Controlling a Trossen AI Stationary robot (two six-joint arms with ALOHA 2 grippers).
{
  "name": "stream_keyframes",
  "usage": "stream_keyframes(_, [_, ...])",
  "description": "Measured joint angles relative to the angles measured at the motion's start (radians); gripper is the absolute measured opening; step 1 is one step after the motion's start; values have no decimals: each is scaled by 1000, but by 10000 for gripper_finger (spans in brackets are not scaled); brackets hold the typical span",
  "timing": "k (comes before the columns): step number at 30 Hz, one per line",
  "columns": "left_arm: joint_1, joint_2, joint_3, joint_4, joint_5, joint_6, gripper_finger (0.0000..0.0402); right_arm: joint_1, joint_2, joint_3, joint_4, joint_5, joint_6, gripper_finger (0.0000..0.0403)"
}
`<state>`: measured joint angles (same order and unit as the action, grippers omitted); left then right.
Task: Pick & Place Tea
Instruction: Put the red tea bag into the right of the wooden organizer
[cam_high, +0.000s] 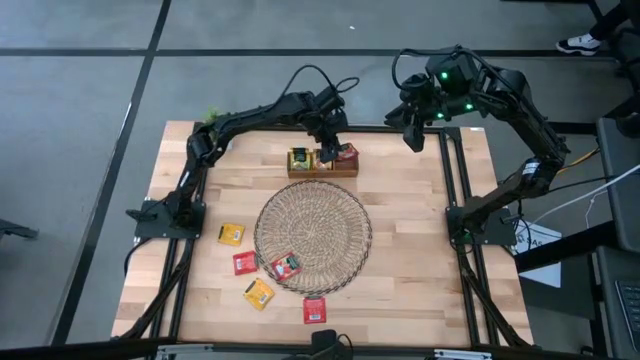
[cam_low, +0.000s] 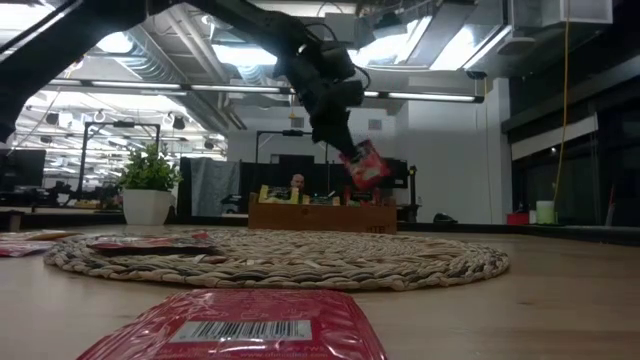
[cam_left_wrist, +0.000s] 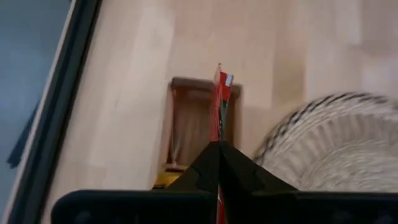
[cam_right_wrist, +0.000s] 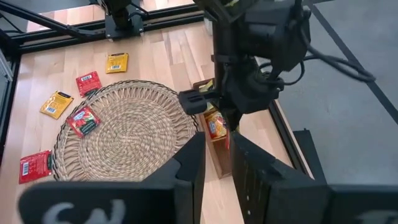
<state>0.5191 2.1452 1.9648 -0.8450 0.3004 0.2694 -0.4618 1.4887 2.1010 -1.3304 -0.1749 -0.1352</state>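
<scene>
The left gripper (cam_left_wrist: 219, 144), jaws pinching a red tea sachet (cam_left_wrist: 221, 102), hangs above the wooden box (cam_high: 322, 165) beyond the wicker mat (cam_high: 312, 238), while the right gripper (cam_right_wrist: 216, 163) waits aloft, jaws slightly spread.

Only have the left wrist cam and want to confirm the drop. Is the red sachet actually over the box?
Observer: Yes. In the high view the left gripper is shut on the red sachet above the end of the wooden box nearer the right arm. The low view shows it hanging clear above the box.
Operator: Anything in the box already?
Observer: A yellow sachet stands in the other end.
Operator: How many loose ones are left?
Observer: Five. Four lie on the table and the fifth sachet, a red one, lies on the wicker mat.
</scene>
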Motion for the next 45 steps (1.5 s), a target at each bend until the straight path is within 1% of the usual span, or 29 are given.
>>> stream_keyframes(3, [-2,4,0,-23,-46,28,2,0,0,0,0,0,0,75])
stream_keyframes(6, [-2,3,0,-19,-55,40,2,0,0,0,0,0,0,75])
stream_keyframes(9, [-2,3,0,-20,-90,42,2,0,0,0,0,0,0,75])
stream_keyframes(33, [-19,24,0,-27,-128,84,3,0,0,0,1,0,1,75])
stream_keyframes(45, [-26,62,-1,-36,-154,78,2,0,1,0,1,0,4,75])
